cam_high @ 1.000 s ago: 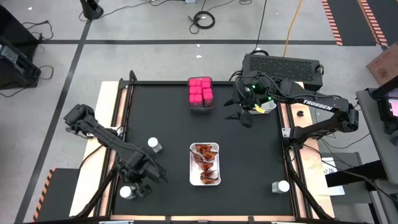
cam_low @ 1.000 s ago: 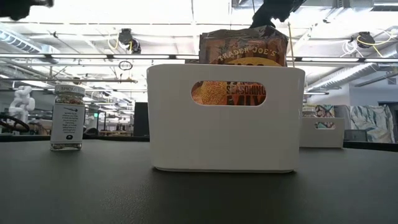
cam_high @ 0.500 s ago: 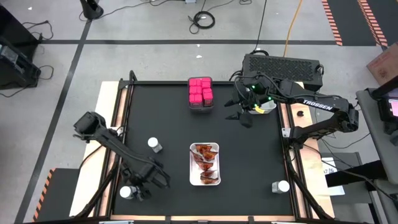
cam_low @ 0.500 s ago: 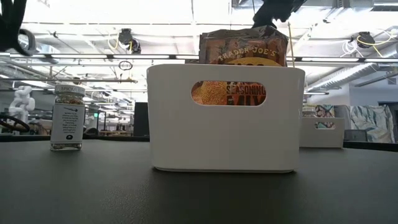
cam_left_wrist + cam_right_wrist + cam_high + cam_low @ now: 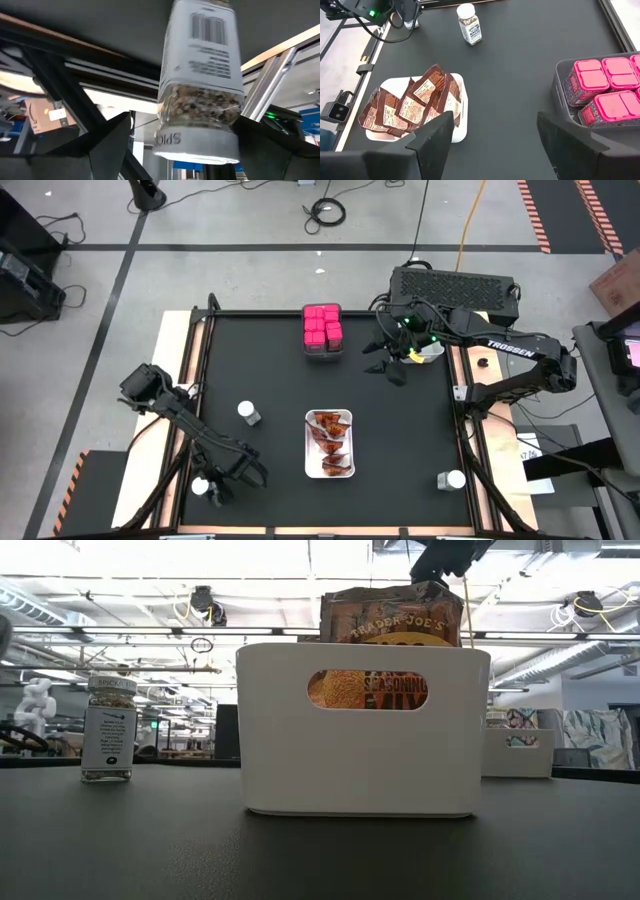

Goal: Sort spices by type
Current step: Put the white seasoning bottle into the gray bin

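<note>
At the counter's (image 5: 270,380) near-left corner I see my left gripper (image 5: 213,484) with its fingers (image 5: 107,145) spread to either side of a white-capped jar (image 5: 201,85); whether they press its sides I cannot tell. A second jar (image 5: 247,412) stands apart on the counter. The red-orange packets (image 5: 331,442) fill the white tray (image 5: 309,471) at centre, and the pink boxes (image 5: 322,326) sit in the grey bin (image 5: 560,86) at the far edge. My right gripper (image 5: 388,358) hangs released beside that bin, holding nothing.
</note>
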